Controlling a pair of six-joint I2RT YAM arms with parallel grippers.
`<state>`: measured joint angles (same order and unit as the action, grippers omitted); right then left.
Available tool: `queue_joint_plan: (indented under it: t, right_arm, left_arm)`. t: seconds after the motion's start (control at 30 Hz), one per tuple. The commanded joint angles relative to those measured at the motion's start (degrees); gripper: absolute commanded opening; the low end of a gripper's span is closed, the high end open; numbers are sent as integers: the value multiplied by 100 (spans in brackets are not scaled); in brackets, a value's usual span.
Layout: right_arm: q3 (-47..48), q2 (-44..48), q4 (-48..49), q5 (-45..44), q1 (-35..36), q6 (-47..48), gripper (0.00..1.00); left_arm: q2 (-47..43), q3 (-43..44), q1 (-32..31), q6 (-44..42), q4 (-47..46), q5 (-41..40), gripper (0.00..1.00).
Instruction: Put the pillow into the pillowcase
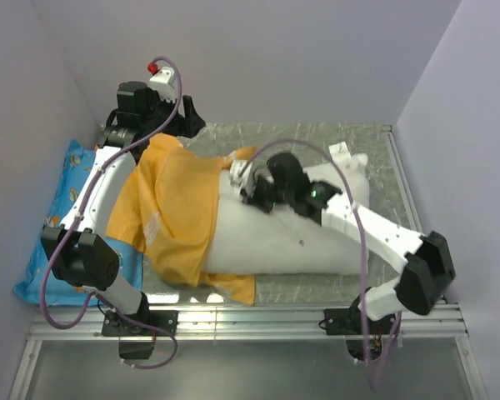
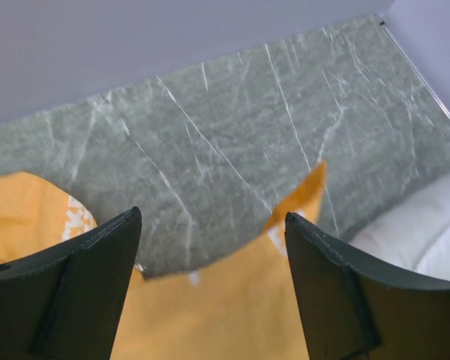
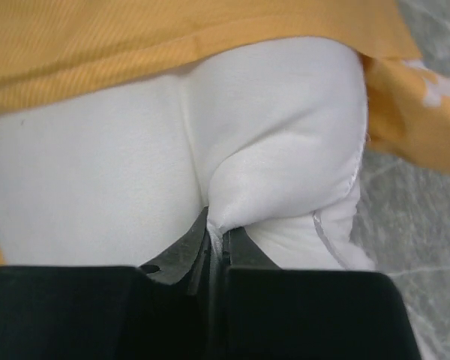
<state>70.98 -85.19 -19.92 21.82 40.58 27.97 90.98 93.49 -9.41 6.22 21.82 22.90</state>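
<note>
The white pillow point(image 1: 292, 237) lies across the middle of the table, its left part under the orange pillowcase point(image 1: 179, 208). My right gripper point(image 1: 252, 190) is shut on a pinch of the pillow's cover near its back left corner, just by the pillowcase's edge. In the right wrist view, white fabric of the pillow point(image 3: 120, 172) is squeezed between the jaws of the right gripper point(image 3: 217, 234), and the pillowcase point(image 3: 135, 45) lies over the pillow just beyond. My left gripper point(image 2: 214, 221) stands open over the pillowcase's point(image 2: 225, 307) back edge, holding nothing. The pillow point(image 2: 427, 232) shows at the right.
A blue cartoon-print pillow point(image 1: 46, 217) lies along the left wall, partly under the left arm. The grey marbled table mat point(image 1: 317, 137) shows behind the pillow. Walls close in on the left, back and right. A metal rail point(image 1: 258, 321) runs along the near edge.
</note>
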Motion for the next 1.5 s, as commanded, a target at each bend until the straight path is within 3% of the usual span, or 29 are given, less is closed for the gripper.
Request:
queue_joint_plan:
  t: [0.0, 0.17, 0.4, 0.53, 0.73, 0.97, 1.07, 1.1, 1.17, 1.2, 1.23, 1.47]
  right_arm:
    - [-1275, 318, 268, -687, 819, 885, 0]
    - [-2017, 600, 735, -1418, 1487, 1000, 0]
    - [-2255, 670, 876, -1620, 1928, 807, 0]
    - [-2054, 679, 692, -1585, 1980, 780, 0]
    - [-1825, 696, 551, -1620, 2059, 807, 0]
    - [-1930, 767, 551, -1725, 2077, 912, 0]
    - [-1965, 793, 542, -1734, 2077, 912, 0]
    - [-1974, 793, 542, -1743, 2086, 886, 0]
    - [-2053, 802, 577, -1804, 2068, 895, 0]
    - [-2079, 811, 603, -1839, 2077, 895, 0]
    - [-2106, 854, 621, -1857, 2077, 895, 0]
    - [-1861, 873, 604, -2024, 1841, 1000, 0]
  left_arm:
    - [-212, -32, -148, 178, 646, 128, 83]
    - [-501, -743, -683, 81, 1227, 153, 87]
    - [-731, -1580, -1300, 99, 930, 137, 93]
    - [-65, -1150, -1370, -59, 867, 57, 99]
    - [1175, -253, -1555, -287, 1306, -5, 99]
    - [1475, -190, -1643, -525, 1825, 1400, 99]
    - [1536, -235, -1643, -534, 2053, 2364, 76]
    - [1563, -209, -1643, -543, 2089, 2569, 56]
    - [1607, 36, -1652, -464, 2046, 3033, 32]
    - [1633, 185, -1643, -438, 2028, 3089, 8]
    - [1651, 343, -1652, -315, 1949, 3168, 0]
    - [1967, 1416, -1888, 1099, 255, 3511, 0]
